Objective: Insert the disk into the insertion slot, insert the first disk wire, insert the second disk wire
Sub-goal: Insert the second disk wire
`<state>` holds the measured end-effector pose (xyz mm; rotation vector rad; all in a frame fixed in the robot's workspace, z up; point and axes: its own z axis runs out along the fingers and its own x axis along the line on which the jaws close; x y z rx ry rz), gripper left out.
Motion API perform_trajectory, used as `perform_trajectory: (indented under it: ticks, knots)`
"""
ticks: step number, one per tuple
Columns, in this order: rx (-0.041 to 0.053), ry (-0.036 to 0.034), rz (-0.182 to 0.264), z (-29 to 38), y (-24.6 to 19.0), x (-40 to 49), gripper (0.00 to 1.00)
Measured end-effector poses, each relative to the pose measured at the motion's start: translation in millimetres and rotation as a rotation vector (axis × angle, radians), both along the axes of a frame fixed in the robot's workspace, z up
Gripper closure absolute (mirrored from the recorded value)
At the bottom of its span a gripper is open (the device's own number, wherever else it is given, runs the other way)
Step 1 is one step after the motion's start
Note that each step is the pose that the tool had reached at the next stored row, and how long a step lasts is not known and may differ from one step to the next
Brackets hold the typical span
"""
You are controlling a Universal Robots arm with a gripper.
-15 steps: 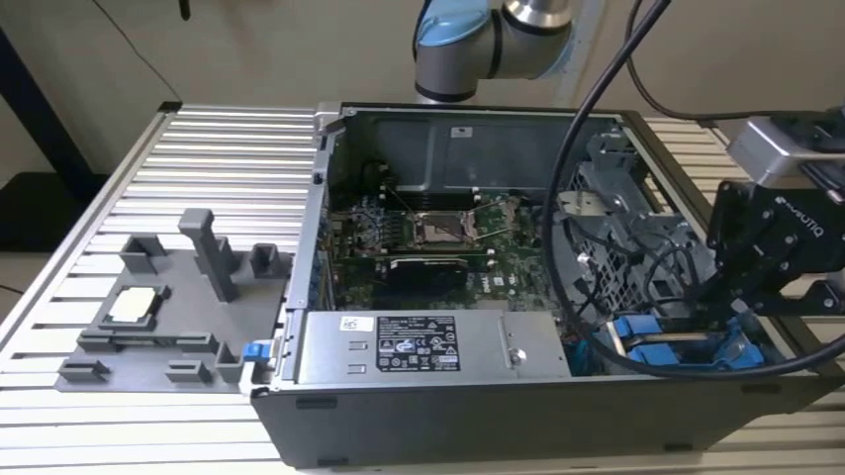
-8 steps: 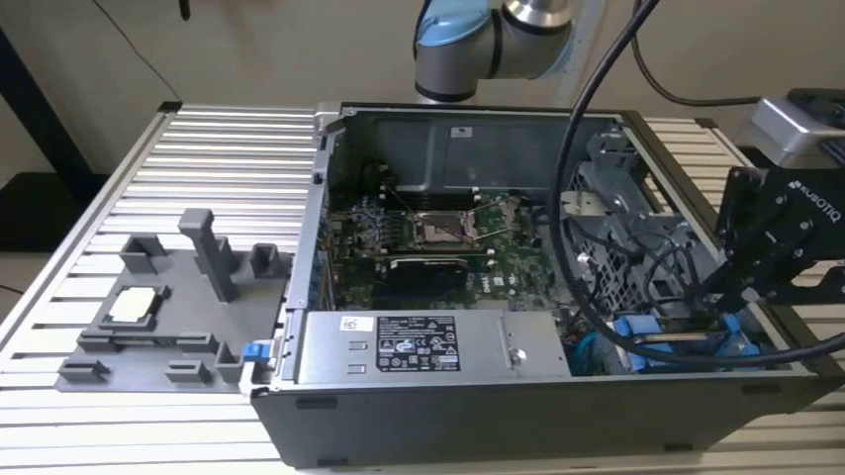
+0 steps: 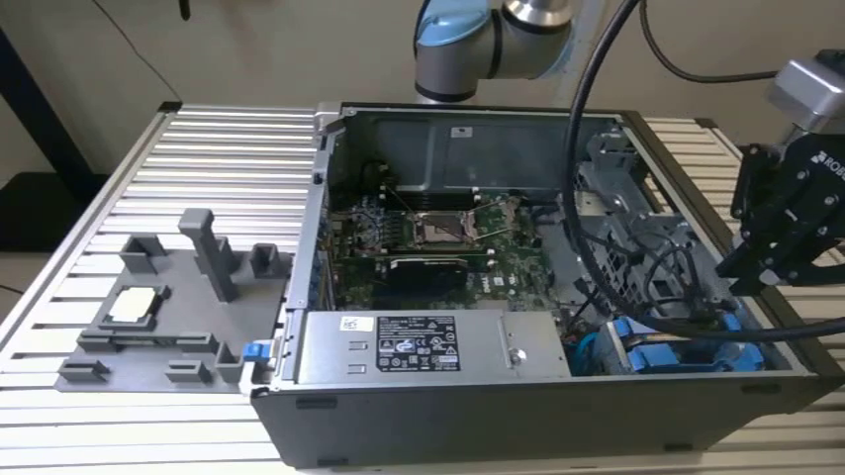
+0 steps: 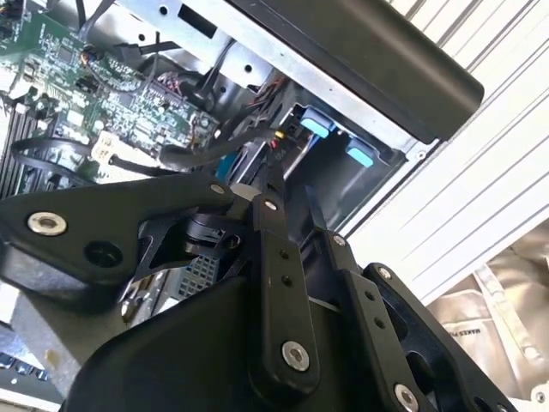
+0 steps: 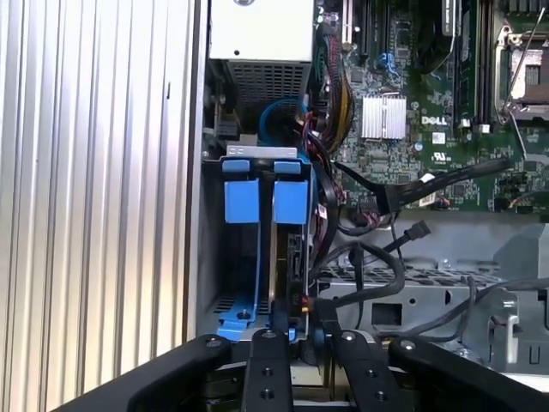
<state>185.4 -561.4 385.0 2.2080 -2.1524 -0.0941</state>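
Gripper (image 5: 296, 330) hangs just over the drive cage end of the computer case (image 3: 528, 416), at the exterior view's right. Spread or pinching: cannot tell. Directly beyond it, two blue carriers stand side by side in the insertion slot (image 5: 244, 266). The disk (image 5: 290, 206) is judged to be the one in line with the claw and looks seated. Black wires (image 5: 418, 230) lie loose just beside the cage, unplugged as far as can be seen.

Judgement: step in hand is at the disk-and-wire end. Keep the claw square to the bay, move slowly, and stay clear of the cable tangle so it doesn't snag.

The case sits on a ribbed metal table (image 3: 225, 148), with a grey fixture tray (image 3: 172, 297) beside it and a pale wall (image 3: 264, 49) behind.
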Motion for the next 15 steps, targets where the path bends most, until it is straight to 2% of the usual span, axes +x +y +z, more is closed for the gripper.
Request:
perform_trajectory:
  ticks: [5,8,11,15]
  knots:
    - [-0.0008,0.0000,0.000,1.1,0.0,0.0,0.73]
    - [-0.0011,0.0000,0.000,1.3,1.4,0.0,0.73]
    - [-0.0011,0.0000,0.000,1.2,7.3,0.1,0.73]
    - [-0.0010,0.0000,0.000,1.2,19.2,0.0,0.73]
